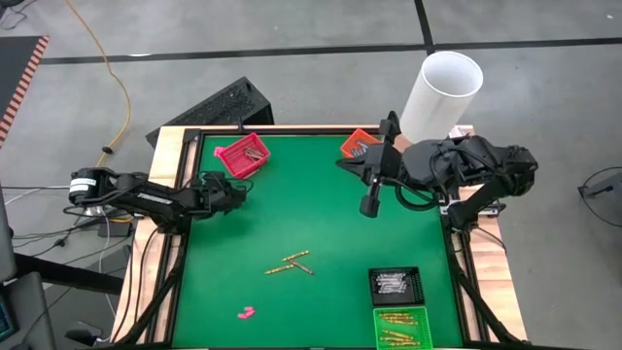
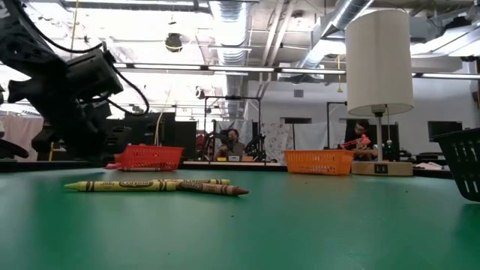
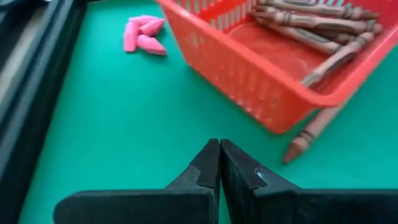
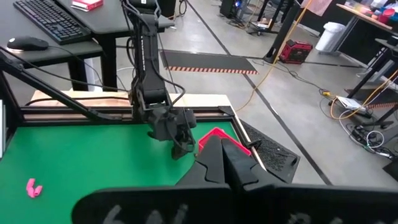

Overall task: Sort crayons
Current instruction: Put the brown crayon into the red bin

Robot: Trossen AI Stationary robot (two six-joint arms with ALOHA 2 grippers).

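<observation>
Three yellow-orange and brownish crayons (image 1: 292, 263) lie flat on the green mat at mid-table; they also show in the low view (image 2: 124, 184). A red tray (image 1: 243, 156) at the far left holds reddish crayons (image 3: 311, 22), and one reddish crayon (image 3: 311, 134) lies on the mat beside it. My left gripper (image 1: 238, 192) is shut and empty just near of the red tray; its shut fingertips show in the left wrist view (image 3: 219, 149). My right gripper (image 1: 369, 206) is shut and empty above the mat at the far right, near the orange tray (image 1: 358, 144); its shut fingertips show in the right wrist view (image 4: 224, 146).
A black tray (image 1: 396, 285) with white-grey crayons and a green tray (image 1: 401, 328) with yellow crayons stand at the near right. A pink lump (image 1: 245, 312) lies near the front edge. A white cylinder (image 1: 442, 97) stands at the far right corner. A raised black frame (image 1: 190, 194) borders the mat.
</observation>
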